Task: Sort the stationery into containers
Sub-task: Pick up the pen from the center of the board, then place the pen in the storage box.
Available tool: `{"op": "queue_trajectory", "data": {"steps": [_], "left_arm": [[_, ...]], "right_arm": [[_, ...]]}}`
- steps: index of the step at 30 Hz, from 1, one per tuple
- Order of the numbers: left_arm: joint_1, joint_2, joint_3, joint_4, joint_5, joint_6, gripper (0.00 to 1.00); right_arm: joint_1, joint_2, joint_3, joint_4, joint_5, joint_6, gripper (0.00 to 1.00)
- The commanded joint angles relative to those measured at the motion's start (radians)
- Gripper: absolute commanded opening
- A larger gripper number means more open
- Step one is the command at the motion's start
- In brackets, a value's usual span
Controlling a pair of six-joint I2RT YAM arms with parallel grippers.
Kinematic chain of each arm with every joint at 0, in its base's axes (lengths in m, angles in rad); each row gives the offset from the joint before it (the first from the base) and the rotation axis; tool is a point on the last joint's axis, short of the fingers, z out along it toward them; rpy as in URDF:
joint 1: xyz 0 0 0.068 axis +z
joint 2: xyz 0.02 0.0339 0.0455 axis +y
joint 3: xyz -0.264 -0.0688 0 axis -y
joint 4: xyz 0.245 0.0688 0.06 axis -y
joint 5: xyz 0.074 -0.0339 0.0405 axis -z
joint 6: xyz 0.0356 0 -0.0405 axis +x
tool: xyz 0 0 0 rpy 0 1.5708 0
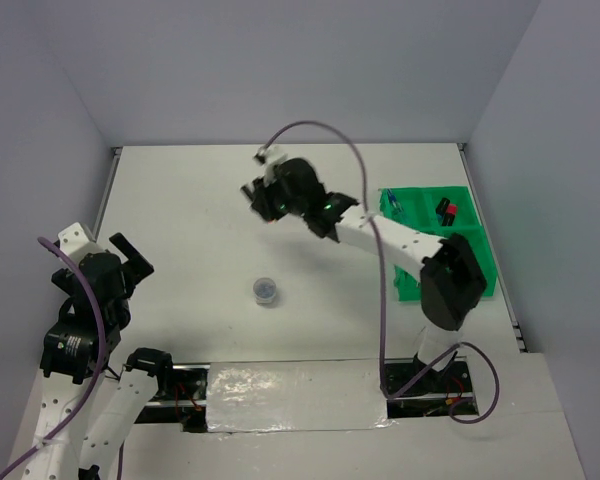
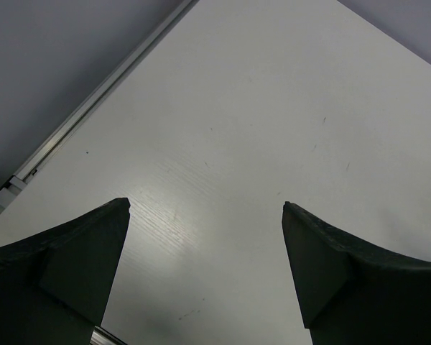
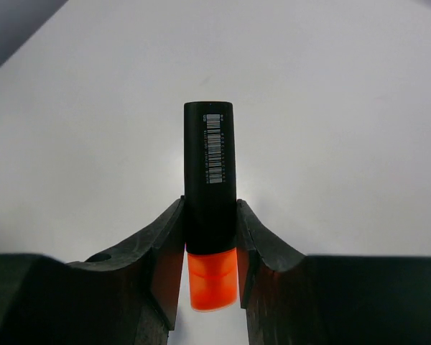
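My right gripper [image 3: 210, 215] is shut on a black highlighter with an orange cap [image 3: 210, 165], its black body pointing away over the white table. In the top view this gripper [image 1: 260, 197] is held above the table's middle, left of the green tray [image 1: 420, 198]. The tray holds a blue pen [image 1: 393, 205] and a red and black item [image 1: 447, 210]. A round clear jar [image 1: 265, 290] stands alone on the table, nearer the arms than the right gripper. My left gripper [image 1: 132, 256] is open and empty at the left, over bare table [image 2: 207, 205].
The right arm's forearm [image 1: 400, 240] crosses over the tray's left side. Grey walls enclose the table on the left, far side and right. A metal rail [image 2: 93, 108] runs along the table's left edge.
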State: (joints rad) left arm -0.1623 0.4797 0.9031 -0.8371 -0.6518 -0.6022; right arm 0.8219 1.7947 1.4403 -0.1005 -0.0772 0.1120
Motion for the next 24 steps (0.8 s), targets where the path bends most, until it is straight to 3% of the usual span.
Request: {"op": "queue_trajectory", "data": {"steps": [1,6,12,24], "left_arm": [[-0.003,-0.016,0.01,0.038,0.0,0.019,0.99],[-0.011,-0.021,0.008,0.043,0.004,0.024,0.99],[-0.017,-0.012,0.007,0.052,0.024,0.033,0.99],[-0.042,-0.009,0.003,0.055,0.024,0.036,0.99]], "right_arm": [[-0.143,-0.101,-0.012,0.023,0.224,-0.003,0.0],[-0.321,-0.106,-0.006,-0.137,0.416,-0.095,0.0],[-0.513,-0.167,-0.041,-0.258,0.517,-0.005,0.0],[-0.679,-0.242,-0.141,-0.28,0.389,0.084,0.0]]}}
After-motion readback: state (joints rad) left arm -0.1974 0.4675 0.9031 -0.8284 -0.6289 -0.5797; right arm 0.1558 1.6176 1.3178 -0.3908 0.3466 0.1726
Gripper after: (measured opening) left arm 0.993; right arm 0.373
